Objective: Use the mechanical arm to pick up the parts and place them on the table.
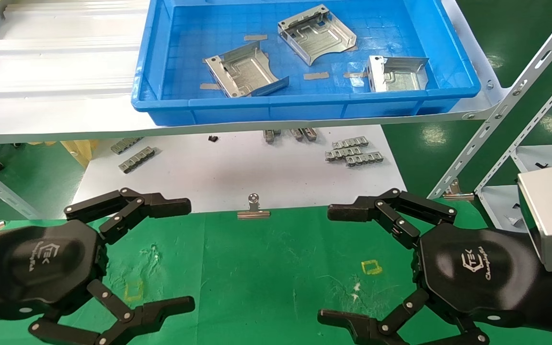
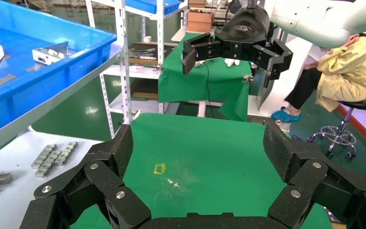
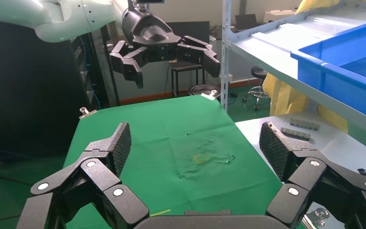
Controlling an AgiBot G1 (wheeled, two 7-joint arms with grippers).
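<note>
Three silver stamped parts lie in the blue bin (image 1: 304, 103) on the shelf: one at the left (image 1: 243, 72), one at the back (image 1: 315, 33), one at the right (image 1: 396, 73). My left gripper (image 1: 185, 256) and right gripper (image 1: 329, 263) are both open and empty, hovering low over the green table (image 1: 266, 268) and facing each other. In the left wrist view the left gripper (image 2: 198, 143) frames the bare cloth, with the right gripper (image 2: 231, 57) beyond. In the right wrist view the right gripper (image 3: 195, 140) frames the cloth, with the left gripper (image 3: 171, 64) beyond.
The bin sits on a silvery ribbed shelf (image 1: 55, 62) above a white board (image 1: 237, 167) carrying small grey toothed strips (image 1: 352, 151). A metal clip (image 1: 254, 211) holds the cloth's far edge. Slotted rack struts (image 1: 511, 105) rise at the right. A seated person (image 2: 343, 71) is beyond the table.
</note>
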